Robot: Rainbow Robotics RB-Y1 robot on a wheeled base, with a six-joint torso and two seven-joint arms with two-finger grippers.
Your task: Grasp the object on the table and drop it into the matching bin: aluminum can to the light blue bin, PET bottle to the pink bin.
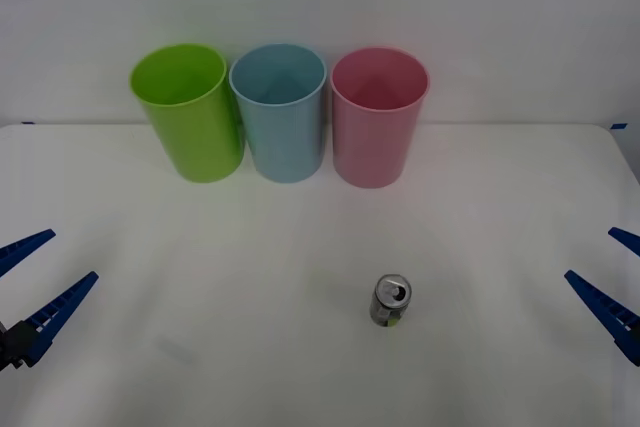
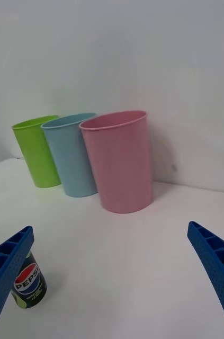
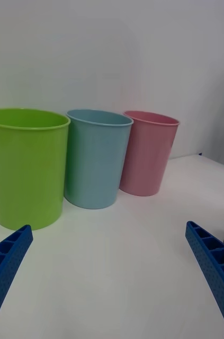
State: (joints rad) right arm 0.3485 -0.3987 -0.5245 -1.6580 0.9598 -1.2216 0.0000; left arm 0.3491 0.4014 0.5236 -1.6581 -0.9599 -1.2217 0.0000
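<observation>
While both spread wide, left gripper (image 1: 35, 265) and right gripper (image 1: 612, 269) hold nothing.

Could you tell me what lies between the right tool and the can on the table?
Nothing: in the front view, bare white table separates the open right tool from the upright can.

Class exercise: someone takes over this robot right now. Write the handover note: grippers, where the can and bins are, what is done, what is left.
Left gripper: open, holding nothing, raised at the table's left edge.
Right gripper: open, holding nothing, at the right edge.
Aluminum can: upright on the white table, in front of the bins, nearer the right gripper.
Bins at the back, left to right: lime green cup, light blue bin, pink bin.
Done: nothing yet; can untouched.
Left: grasp the can, probably with the right arm, and drop it into the light blue bin.
</observation>
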